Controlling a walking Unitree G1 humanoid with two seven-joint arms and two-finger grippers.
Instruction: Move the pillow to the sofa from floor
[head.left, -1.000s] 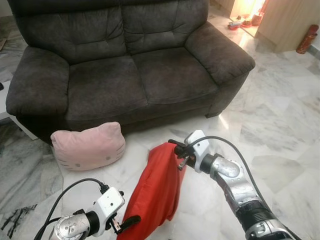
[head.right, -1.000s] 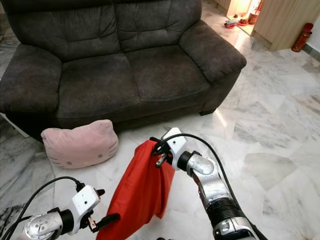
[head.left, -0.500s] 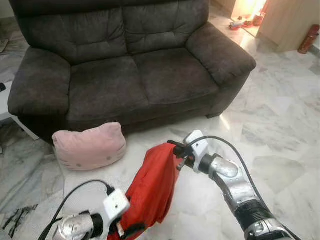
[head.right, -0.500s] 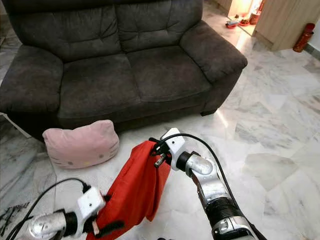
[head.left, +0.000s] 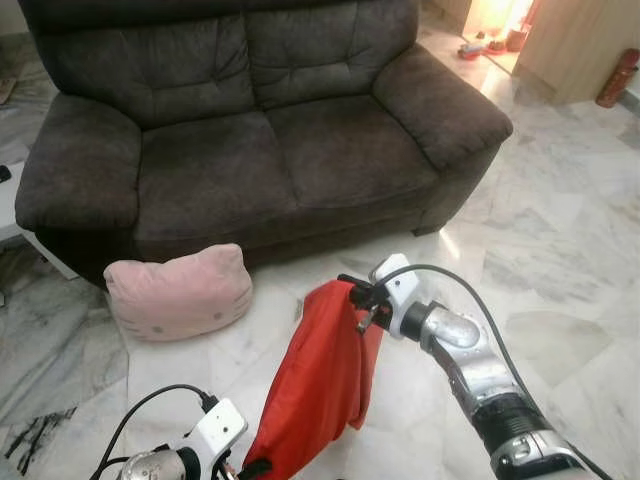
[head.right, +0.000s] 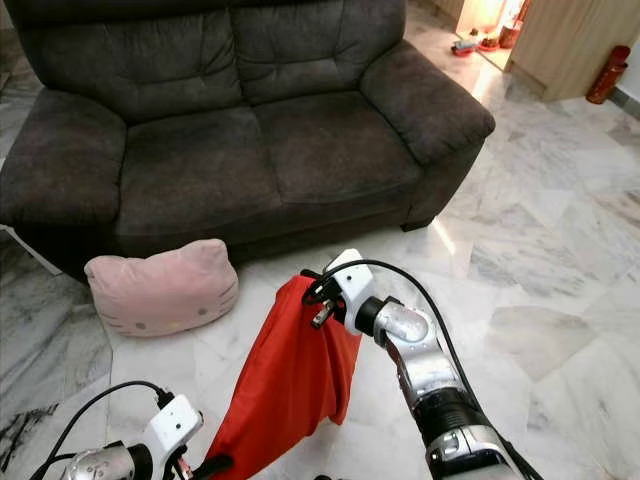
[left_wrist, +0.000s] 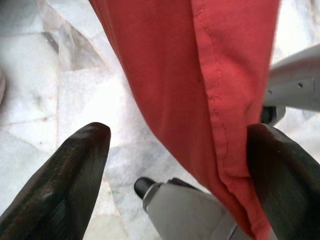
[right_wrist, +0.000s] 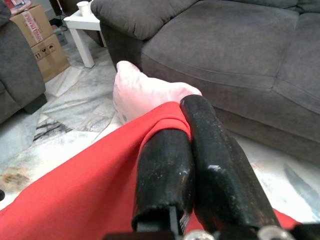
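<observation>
A red cloth (head.left: 320, 380) hangs by its top corner over the marble floor in front of the dark grey sofa (head.left: 260, 150). My right gripper (head.left: 352, 293) is shut on that corner, the red cloth (right_wrist: 90, 200) pinched between its fingers (right_wrist: 165, 165). My left gripper (head.left: 250, 467) is low by the cloth's bottom end. In the left wrist view its fingers (left_wrist: 80, 170) stand wide open, with the cloth's seamed edge (left_wrist: 170, 75) between them, close to one finger. A pink cat-face pillow (head.left: 178, 292) lies on the floor against the sofa's front.
A white side table (right_wrist: 87, 22) and cardboard boxes (right_wrist: 37, 35) stand past the sofa's left arm. A wooden cabinet (head.left: 575, 40) and a red fire extinguisher (head.left: 613, 78) are at the far right. Open marble floor lies to the right.
My left arm has sunk lower, toward the cloth's bottom end. The red cloth now hangs straighter from the right gripper, which has barely moved.
</observation>
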